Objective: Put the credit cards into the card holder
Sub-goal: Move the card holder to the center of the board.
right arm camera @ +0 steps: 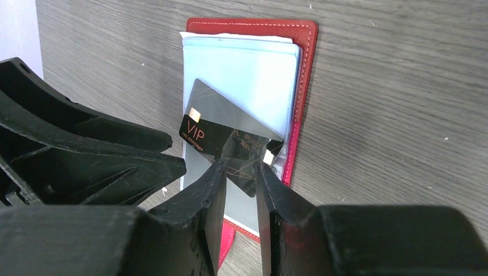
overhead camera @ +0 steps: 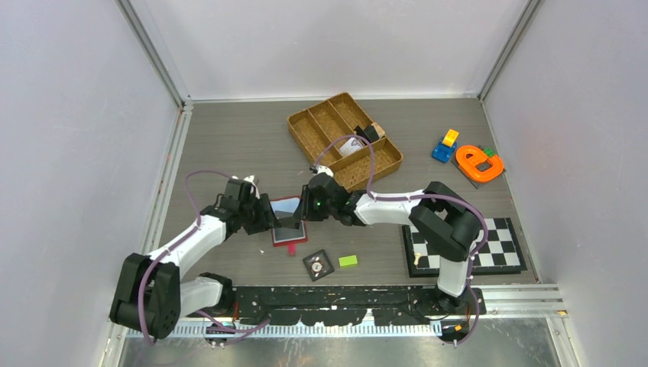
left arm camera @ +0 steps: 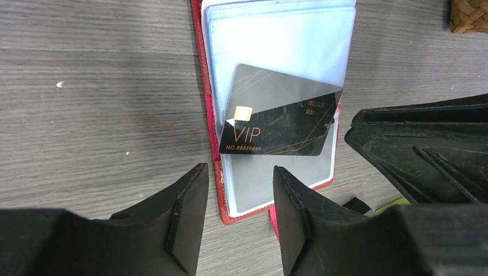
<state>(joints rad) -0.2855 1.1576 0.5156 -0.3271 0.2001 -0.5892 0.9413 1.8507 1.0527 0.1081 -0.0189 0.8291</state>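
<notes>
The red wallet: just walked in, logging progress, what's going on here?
The card holder lies open with a black VIP card slanted across its clear pockets, seemingly partly tucked in. The right gripper, jaws open, straddles the card's corner; the left gripper hovers open at the holder's edge.

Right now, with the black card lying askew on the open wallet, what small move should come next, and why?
Probably the right gripper should close on the near corner of the black card and turn it square with the pocket of the card holder. The card lies tilted across that pocket, and its corner sits between the open right jaws.
</notes>
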